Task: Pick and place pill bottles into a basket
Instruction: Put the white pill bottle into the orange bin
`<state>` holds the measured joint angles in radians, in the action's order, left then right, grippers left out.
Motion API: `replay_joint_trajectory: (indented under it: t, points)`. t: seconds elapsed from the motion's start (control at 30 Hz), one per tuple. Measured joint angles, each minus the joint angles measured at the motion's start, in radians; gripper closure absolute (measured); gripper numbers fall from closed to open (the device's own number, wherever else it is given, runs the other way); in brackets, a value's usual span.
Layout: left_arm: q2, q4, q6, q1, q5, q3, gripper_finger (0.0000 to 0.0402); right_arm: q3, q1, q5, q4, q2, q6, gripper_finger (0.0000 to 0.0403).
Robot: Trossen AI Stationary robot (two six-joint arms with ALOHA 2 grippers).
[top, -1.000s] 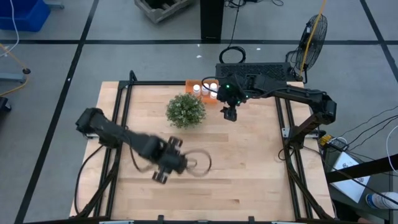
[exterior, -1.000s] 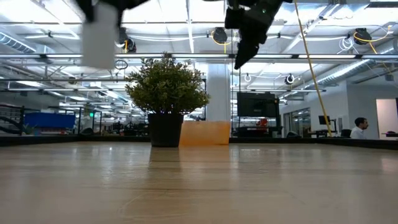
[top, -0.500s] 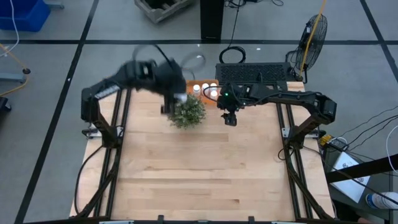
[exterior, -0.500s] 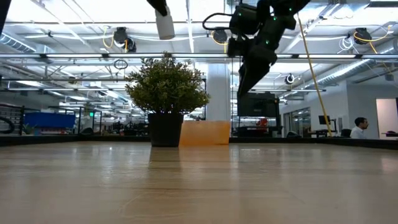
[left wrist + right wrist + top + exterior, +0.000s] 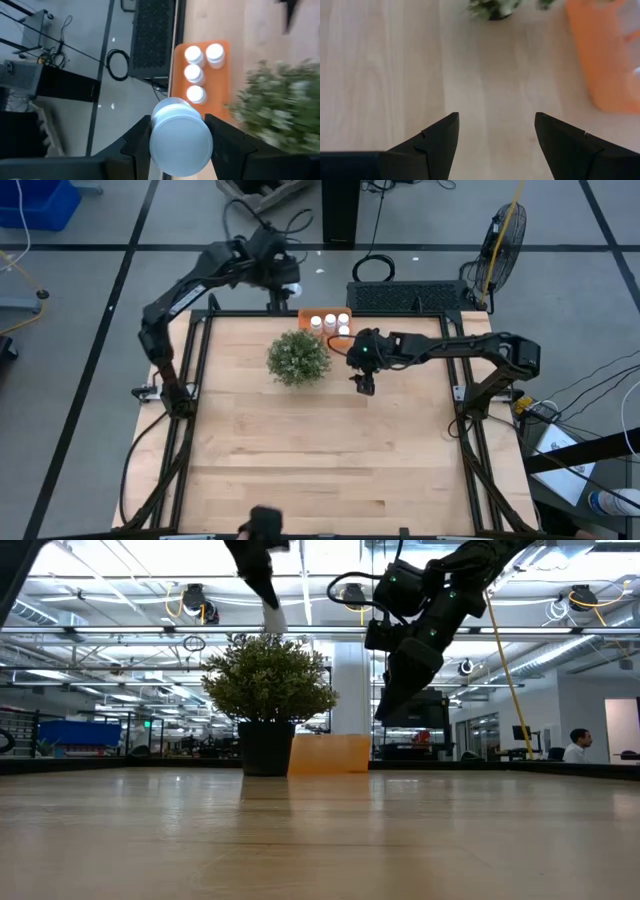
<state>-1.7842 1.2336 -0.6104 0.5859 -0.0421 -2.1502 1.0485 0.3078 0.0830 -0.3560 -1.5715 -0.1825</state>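
Four bottles [image 5: 195, 94] already in basket [image 5: 225, 90]; fifth bottle [image 5: 181, 141] pinched by left gripper [image 5: 181, 142], swung up from mid-table, now hovering just off basket. Right gripper [image 5: 495, 135] spread, empty, backed off. Drop next, probably.

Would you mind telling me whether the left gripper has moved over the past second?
Yes. In the high view the left gripper, shut on a pill bottle, has swung from the table's near side, past the plant, to beyond the far edge beside the basket.

right gripper [image 5: 495, 135]: fingers held apart, nothing gripped | wooden table [image 5: 395, 65]: seen below | basket [image 5: 602, 55]: orange, seen at one edge | plant [image 5: 502, 7]: partly seen at the far edge
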Motion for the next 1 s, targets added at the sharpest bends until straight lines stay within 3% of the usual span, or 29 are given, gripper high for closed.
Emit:
replay_joint_trajectory:
  t: [0.2, 0.47, 0.73, 1.0]
  points:
    - [-0.127, -0.100, -0.068, 0.041, 0.043, -0.003, 0.0242, -0.003, -0.044, 0.000, 0.029, 0.000, 0.017, 0.0152]
    - [-0.301, -0.069, -0.090, 0.062, 0.113, -0.088, 0.0242, -0.003, -0.068, -0.003, 0.068, 0.000, 0.044, 0.0152]
    - [-0.347, -0.058, -0.091, 0.056, 0.188, -0.098, 0.0242, -0.003, -0.053, -0.016, 0.016, 0.000, 0.093, 0.0152]
    - [-0.347, -0.031, -0.093, 0.040, 0.201, -0.098, 0.0242, -0.036, -0.030, -0.087, -0.039, 0.001, 0.113, 0.0152]
